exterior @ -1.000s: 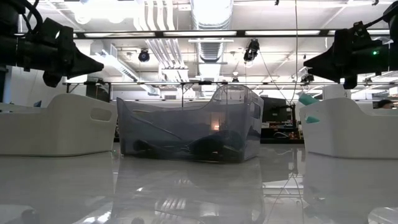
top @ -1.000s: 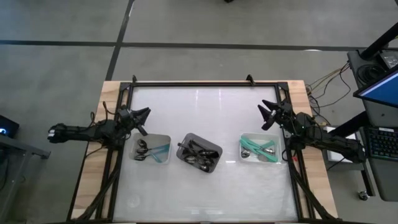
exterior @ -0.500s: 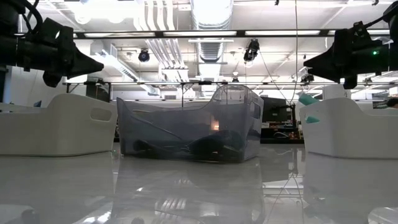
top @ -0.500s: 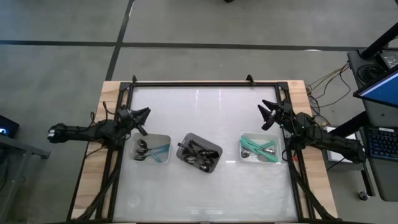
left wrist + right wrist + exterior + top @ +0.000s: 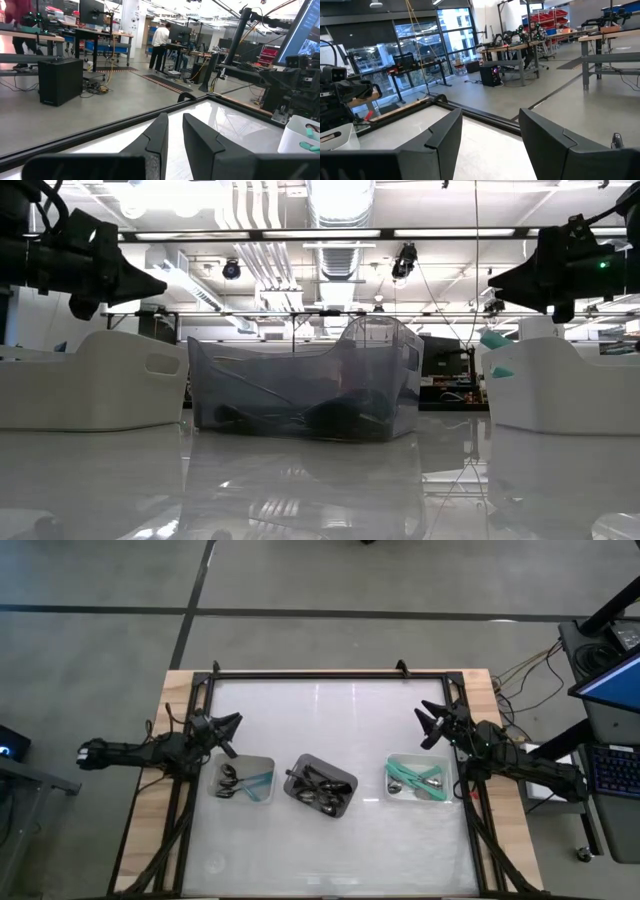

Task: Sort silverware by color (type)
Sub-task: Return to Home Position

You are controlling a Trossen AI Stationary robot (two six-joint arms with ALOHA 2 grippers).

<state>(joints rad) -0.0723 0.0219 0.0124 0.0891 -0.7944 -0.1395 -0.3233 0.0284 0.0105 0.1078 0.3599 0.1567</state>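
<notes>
A: Fingers?
B: Left fingers [image 5: 159,135] stood a narrow slit apart, right fingers [image 5: 445,135] wide. Both were empty. Left gripper [image 5: 230,730] hung by the tabletop's [image 5: 320,720] left edge, right gripper [image 5: 427,727] by its right edge.
A: Spoons?
B: All lay in trays across the middle. Silver spoons [image 5: 228,780] with light-blue handles were in the left tray [image 5: 262,760], black spoons [image 5: 318,790] in the grey tray [image 5: 352,783], and mint-green spoons [image 5: 410,778] with some silver in the right tray [image 5: 392,762].

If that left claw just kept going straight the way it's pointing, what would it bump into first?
Only bare table lies ahead of the left gripper; the first thing in line is the black rail along the far edge, though it may ride above it.
</notes>
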